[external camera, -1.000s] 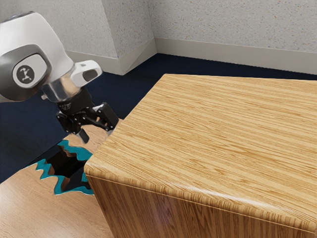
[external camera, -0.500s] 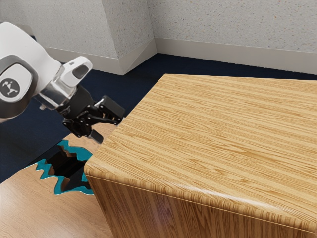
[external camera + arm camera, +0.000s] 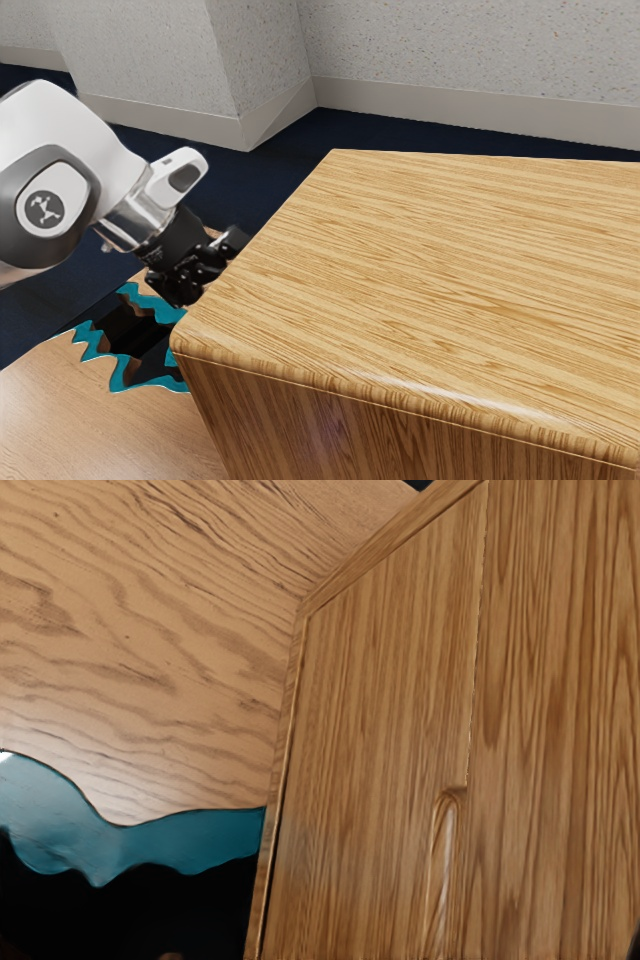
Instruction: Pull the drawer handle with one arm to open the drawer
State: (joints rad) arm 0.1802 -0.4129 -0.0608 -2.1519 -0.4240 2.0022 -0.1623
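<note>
The handle (image 3: 441, 865) is a slim wooden bar, upright as the wrist view has it, on the drawer (image 3: 380, 760) front. It lies just beside the seam that parts this front from the next panel. The front looks flush with that panel (no gap shows along the seam). The drawer sits in the cabinet (image 3: 430, 270) face that the hand looks at, close ahead of it.

In the exterior view the gripper (image 3: 212, 268) is low against the cabinet's upper edge at the exterior view's left, its fingers (image 3: 233, 241) spread and pinching nothing. Whether they touch the handle I cannot tell, since that face is turned from the camera.

The cabinet stands on a wooden worktop (image 3: 40, 420), beside a jagged teal-rimmed hole (image 3: 130, 340).
</note>
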